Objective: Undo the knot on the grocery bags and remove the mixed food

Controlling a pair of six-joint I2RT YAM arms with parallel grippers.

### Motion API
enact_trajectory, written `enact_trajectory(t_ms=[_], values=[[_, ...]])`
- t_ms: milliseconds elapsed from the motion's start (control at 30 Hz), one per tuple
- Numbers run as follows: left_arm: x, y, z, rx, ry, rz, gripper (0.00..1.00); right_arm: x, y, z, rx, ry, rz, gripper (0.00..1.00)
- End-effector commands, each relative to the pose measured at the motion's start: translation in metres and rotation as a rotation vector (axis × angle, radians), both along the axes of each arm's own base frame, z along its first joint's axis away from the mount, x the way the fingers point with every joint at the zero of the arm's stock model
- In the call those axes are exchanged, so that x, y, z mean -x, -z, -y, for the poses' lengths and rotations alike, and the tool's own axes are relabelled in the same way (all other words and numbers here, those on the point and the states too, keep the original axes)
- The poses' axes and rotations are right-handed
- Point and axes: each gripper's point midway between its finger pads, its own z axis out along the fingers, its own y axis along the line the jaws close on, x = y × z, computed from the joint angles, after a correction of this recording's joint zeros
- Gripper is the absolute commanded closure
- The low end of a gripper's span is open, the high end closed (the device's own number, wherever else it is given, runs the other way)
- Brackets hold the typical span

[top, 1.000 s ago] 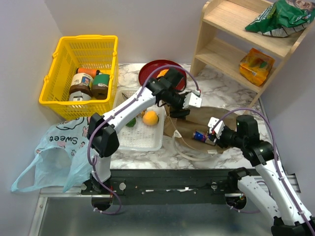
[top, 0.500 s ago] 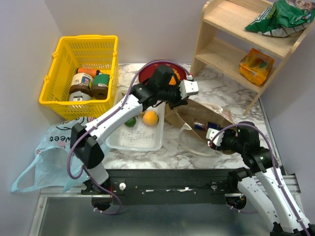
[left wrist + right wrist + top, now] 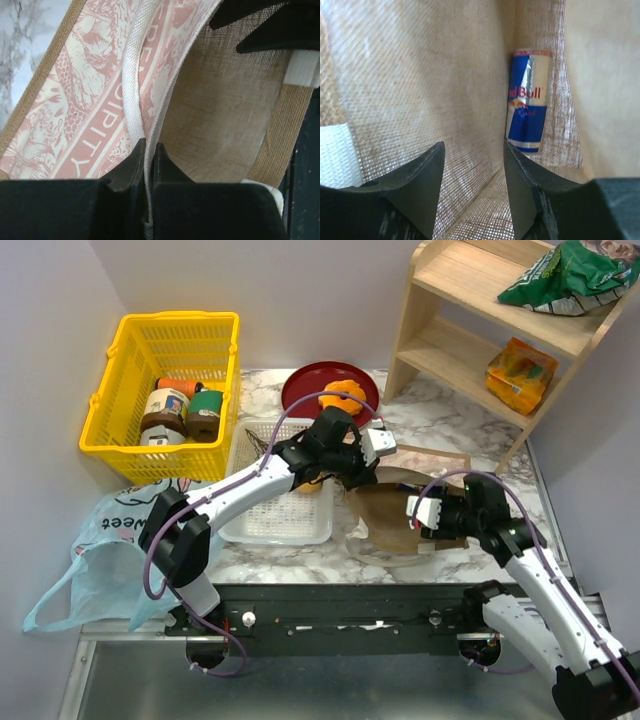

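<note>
The left gripper (image 3: 148, 146) has clamped the bag's rim, propping the brown bag (image 3: 388, 512) open. The right gripper (image 3: 472, 165), jaws apart, is inside; the blue can (image 3: 526, 100) appears reachable.

Brown bag (image 3: 420, 75) looks coarse matt weave, the can (image 3: 527, 100) glossy metal

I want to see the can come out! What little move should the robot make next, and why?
Probably the right gripper should slide forward around the blue can: its jaws are open inside the brown bag, the can lies just ahead untouched, and the left gripper pinches the bag's rim.
</note>
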Motion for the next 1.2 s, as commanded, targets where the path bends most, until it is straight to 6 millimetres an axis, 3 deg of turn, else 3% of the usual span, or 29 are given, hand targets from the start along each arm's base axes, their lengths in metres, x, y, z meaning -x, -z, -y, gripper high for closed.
enact_trajectory(t_ms=[0,167,300,633,1000,1167], values=[[-0.008,-0.018,0.014,0.086,-0.089,-0.147,0.99,-0.024,-0.022,-0.023,-0.031,-0.07,0.017,0.41],[-0.031,-0.055,0.03,0.226,-0.126,-0.276,1.0,-0.061,-0.013,-0.024,0.071,0.002,0.051,0.38],[-0.037,-0.064,0.032,0.285,-0.113,-0.356,1.0,-0.08,0.006,-0.019,0.152,-0.003,0.104,0.33],[-0.025,-0.062,0.032,0.307,-0.022,-0.415,1.0,-0.108,0.024,-0.019,0.205,0.024,0.117,0.26],[-0.018,-0.061,0.029,0.309,0.012,-0.411,1.0,-0.122,0.073,-0.011,0.296,0.015,0.023,0.16],[-0.017,-0.061,0.026,0.311,0.009,-0.401,1.0,-0.131,0.086,0.003,0.33,0.017,-0.001,0.24]])
